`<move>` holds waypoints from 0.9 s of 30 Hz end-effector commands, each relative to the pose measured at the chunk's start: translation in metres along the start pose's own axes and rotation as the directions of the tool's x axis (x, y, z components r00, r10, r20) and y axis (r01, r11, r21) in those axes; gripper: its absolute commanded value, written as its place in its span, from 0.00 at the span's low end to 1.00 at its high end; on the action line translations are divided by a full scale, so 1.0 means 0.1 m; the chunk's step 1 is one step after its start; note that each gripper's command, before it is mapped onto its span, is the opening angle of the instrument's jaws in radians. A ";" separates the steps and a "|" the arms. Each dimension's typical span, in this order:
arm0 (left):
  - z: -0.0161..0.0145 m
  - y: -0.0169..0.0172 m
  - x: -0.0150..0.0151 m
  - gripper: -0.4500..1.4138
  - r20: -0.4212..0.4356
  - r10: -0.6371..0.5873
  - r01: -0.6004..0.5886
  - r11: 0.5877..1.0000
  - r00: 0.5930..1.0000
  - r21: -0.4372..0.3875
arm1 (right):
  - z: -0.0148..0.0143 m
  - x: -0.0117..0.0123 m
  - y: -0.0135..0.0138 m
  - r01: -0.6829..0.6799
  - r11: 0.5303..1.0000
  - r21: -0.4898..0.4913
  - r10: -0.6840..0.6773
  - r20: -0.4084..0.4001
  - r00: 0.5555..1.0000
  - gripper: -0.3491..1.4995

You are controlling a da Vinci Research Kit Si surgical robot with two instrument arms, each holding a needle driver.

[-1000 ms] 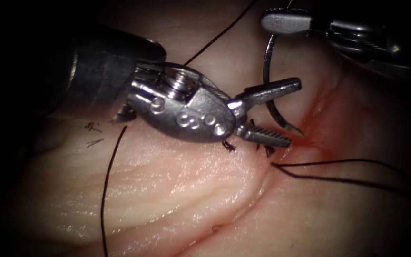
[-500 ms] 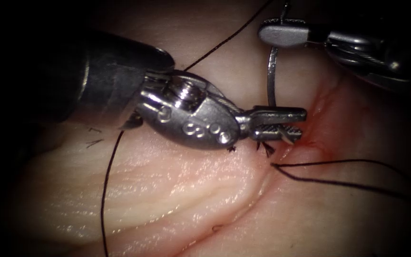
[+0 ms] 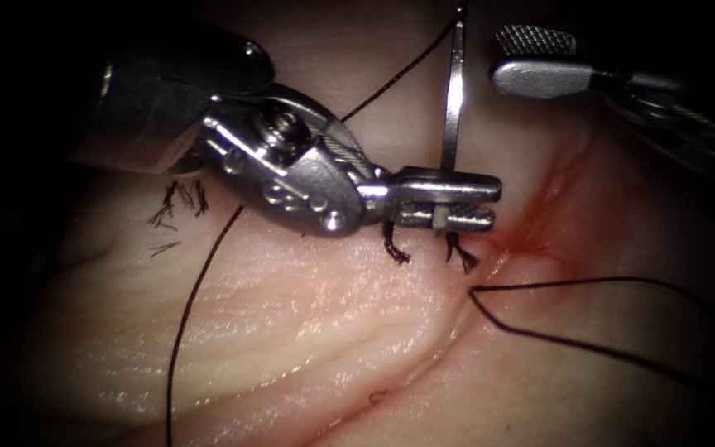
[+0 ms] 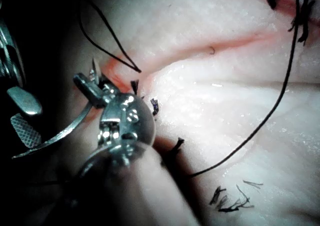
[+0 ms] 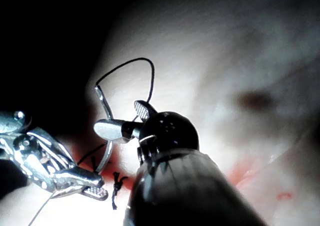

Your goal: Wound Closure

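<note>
Needle (image 3: 454, 99) stands nearly upright above the tissue (image 3: 291, 331), clear of it, just left of the cut (image 3: 457, 310). Left tool (image 3: 448, 203) reaches in level from the left, jaws clamped on the needle near its lower end. Right tool (image 3: 535, 60) sits just right of the needle's upper part, jaws parted, holding nothing. Thread (image 3: 589, 285) exits the cut rightward.

Bright light in the middle, dark all around

The light is strong in the middle of the endoscope view and fades to black at the edges and corners. In the right wrist view, one side is deep black shadow. The background past the lit patch is too dark to see.
</note>
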 end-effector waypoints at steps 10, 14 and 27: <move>0.015 0.004 -0.003 0.00 0.026 0.048 -0.048 0.999 0.999 -0.004 | 0.023 -0.006 0.001 -0.037 0.999 0.021 0.037 0.028 0.999 0.79; 0.016 0.004 -0.002 0.00 0.028 0.053 -0.053 0.999 0.998 -0.010 | 0.029 -0.011 -0.001 -0.035 0.999 0.024 0.034 0.045 0.998 0.74; 0.024 0.004 0.005 0.00 0.037 0.057 -0.056 0.998 0.998 -0.022 | 0.037 -0.014 0.001 -0.030 0.999 0.016 0.029 0.054 0.998 0.34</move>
